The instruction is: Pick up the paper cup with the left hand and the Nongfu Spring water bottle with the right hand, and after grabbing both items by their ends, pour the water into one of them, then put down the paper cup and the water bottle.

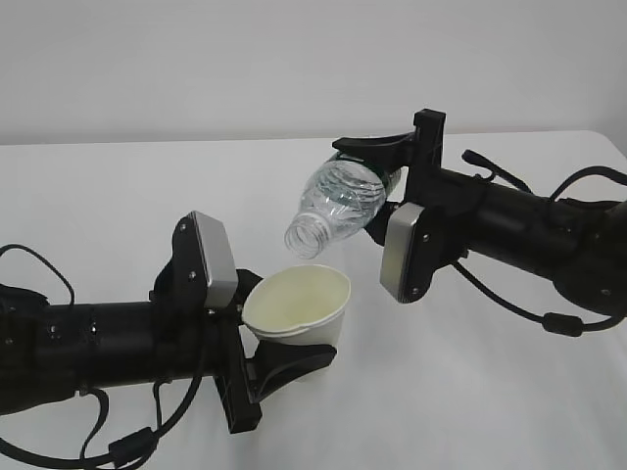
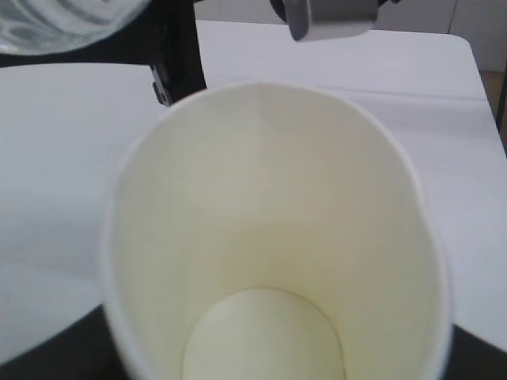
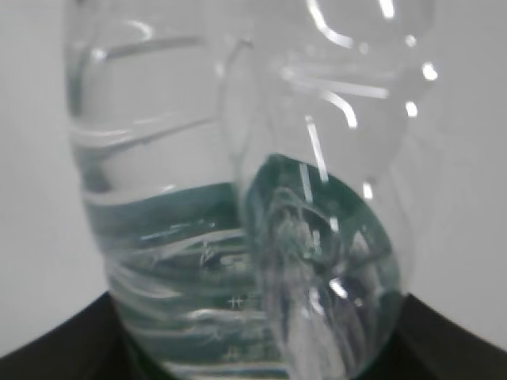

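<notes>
Your left hand (image 1: 265, 367) is clamped on the base of the paper cup (image 1: 299, 313), held off the white table (image 1: 118, 196) with its mouth tipped toward the bottle. Your right hand (image 1: 387, 181) grips the Nongfu Spring water bottle (image 1: 338, 204) near its bottom end, neck angled down just above the cup's far rim. No stream shows — the cup looks dry inside. Bring the neck over the cup's centre, then tilt slowly — a sudden tip could overshoot the rim.

Two matte black tubular arms: left hand (image 1: 257, 377), right hand (image 1: 377, 186). Each has a silver-grey rounded wrist plate, small screws, thin looping black cables, angular black fingers.
</notes>
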Tool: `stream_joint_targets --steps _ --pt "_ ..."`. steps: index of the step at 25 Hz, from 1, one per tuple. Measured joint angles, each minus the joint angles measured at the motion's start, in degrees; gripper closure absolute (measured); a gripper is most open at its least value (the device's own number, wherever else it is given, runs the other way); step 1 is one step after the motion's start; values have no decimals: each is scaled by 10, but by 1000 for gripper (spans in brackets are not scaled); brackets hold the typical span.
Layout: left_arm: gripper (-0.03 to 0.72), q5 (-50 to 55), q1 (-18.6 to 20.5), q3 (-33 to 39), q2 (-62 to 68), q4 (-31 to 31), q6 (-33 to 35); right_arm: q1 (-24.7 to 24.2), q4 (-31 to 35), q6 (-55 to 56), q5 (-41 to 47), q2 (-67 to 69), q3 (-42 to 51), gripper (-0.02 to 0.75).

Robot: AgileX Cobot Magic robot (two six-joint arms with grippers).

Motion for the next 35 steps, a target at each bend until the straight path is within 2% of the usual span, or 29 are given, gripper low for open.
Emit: stream_joint_targets --steps 17,35 --pt "244 0 0 0 0 31 0 0 0 -22 0 0 0 281" --pt "251 0 0 0 0 35 0 0 0 -40 0 0 0 281"
